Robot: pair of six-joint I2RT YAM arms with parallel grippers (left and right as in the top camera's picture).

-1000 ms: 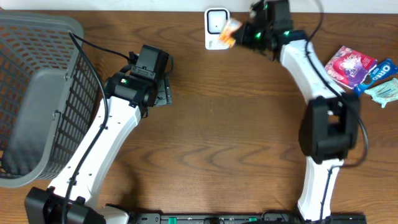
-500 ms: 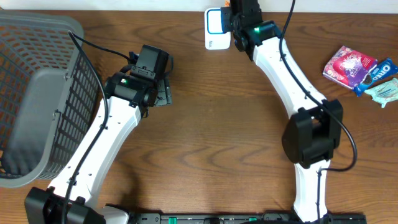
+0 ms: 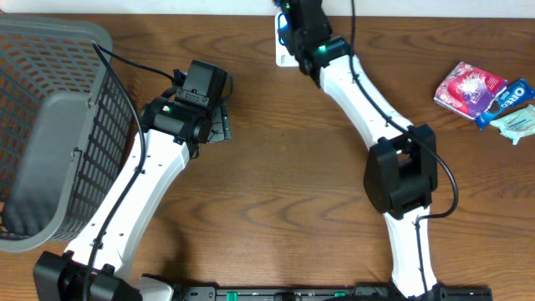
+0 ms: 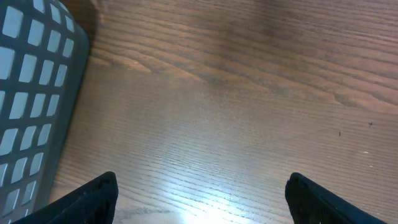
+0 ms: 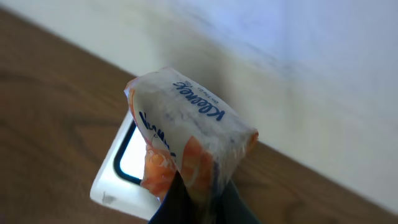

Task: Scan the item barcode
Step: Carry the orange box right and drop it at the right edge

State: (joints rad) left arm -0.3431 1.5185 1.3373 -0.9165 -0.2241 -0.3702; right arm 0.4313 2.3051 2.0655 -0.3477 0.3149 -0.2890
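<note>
The right hand [image 5: 198,202] is pressed together on the orange lower end of the tissue pack [image 5: 186,134]. It holds the pack at the far edge of the bench [image 3: 284,192], over the right side of the white scanner [image 5: 115,177]. The pack's long axis runs up out of the fingertips, leaning left, with its blue-lettered face turned toward the right wrist camera. The left hand [image 4: 199,202] hangs spread and empty above the wood beside the grey basket [image 3: 50,125]. Three snack packs [image 3: 472,88] lie at the far right, well apart from the scanner
</note>
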